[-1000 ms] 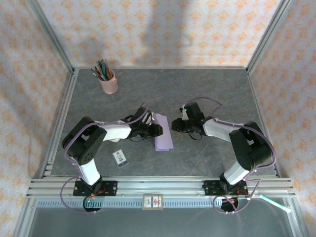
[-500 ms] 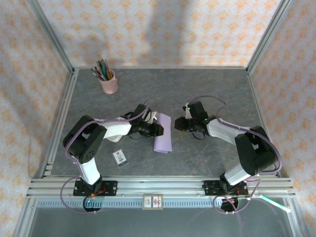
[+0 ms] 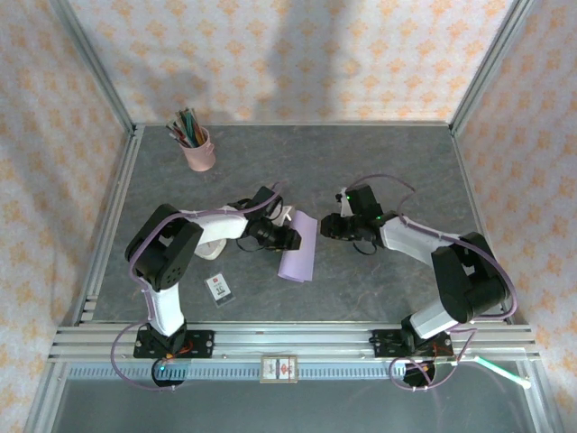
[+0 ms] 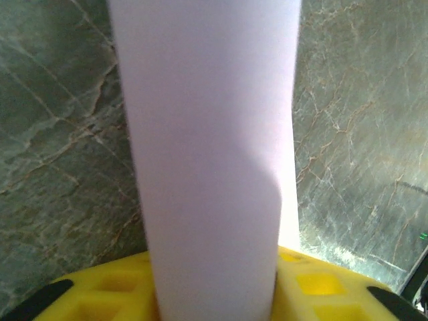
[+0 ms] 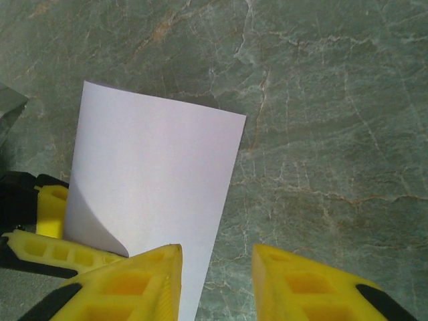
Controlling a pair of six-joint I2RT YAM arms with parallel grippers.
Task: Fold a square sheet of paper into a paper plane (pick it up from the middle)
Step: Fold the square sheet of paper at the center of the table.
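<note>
Top external view: a pink pen cup (image 3: 198, 150) stands at the back left, and a white card (image 3: 218, 287) lies near the left arm. Mid-tabletop (image 3: 388, 171), the folded lavender sheet of paper (image 3: 298, 253) passes between the left gripper (image 3: 288, 237) fingers; whether they clamp it I cannot tell. The right gripper (image 3: 326, 227) sits just beside the sheet, fingers apart and empty.

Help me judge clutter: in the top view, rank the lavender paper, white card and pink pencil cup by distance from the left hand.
From the left hand:
1. lavender paper, at its fingertips, mid-table.
2. white card, near-left.
3. pink pencil cup, far-left corner.
</note>
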